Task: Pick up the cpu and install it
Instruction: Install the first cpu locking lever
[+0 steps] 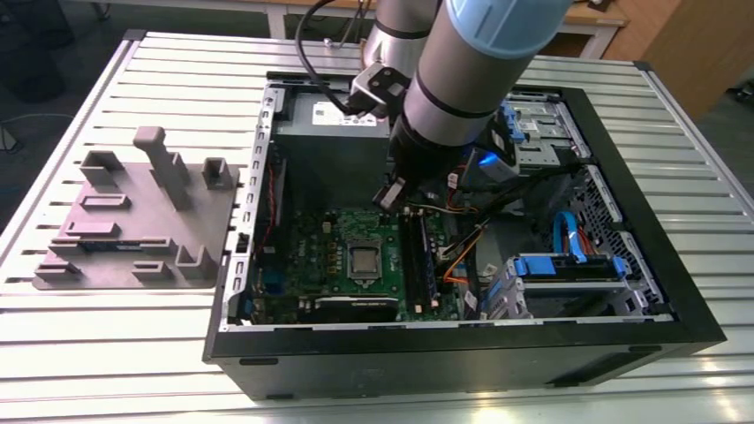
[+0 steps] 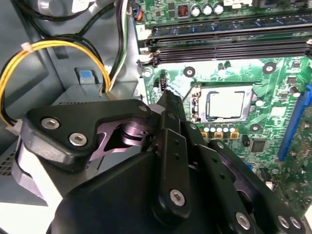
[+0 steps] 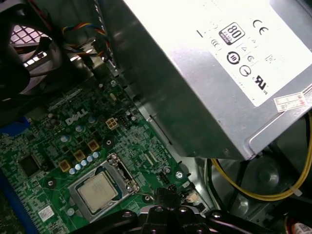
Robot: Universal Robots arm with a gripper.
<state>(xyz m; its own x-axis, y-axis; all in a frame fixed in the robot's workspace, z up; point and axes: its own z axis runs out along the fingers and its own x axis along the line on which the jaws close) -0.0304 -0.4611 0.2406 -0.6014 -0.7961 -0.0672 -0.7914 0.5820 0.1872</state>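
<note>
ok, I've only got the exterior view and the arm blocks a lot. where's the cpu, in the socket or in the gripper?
Observer: In the socket. Both wrist views show the cpu lying flat inside the metal frame on the motherboard.
Operator: Is the gripper touching it?
Observer: No. In the second wrist view the gripper tip sits beside the socket frame, apart from the cpu.
Operator: Any cables close to the tip?
Observer: The first wrist view shows a yellow cable looping under the power supply, on the far side of the tip from the cpu and not touching it.
</note>
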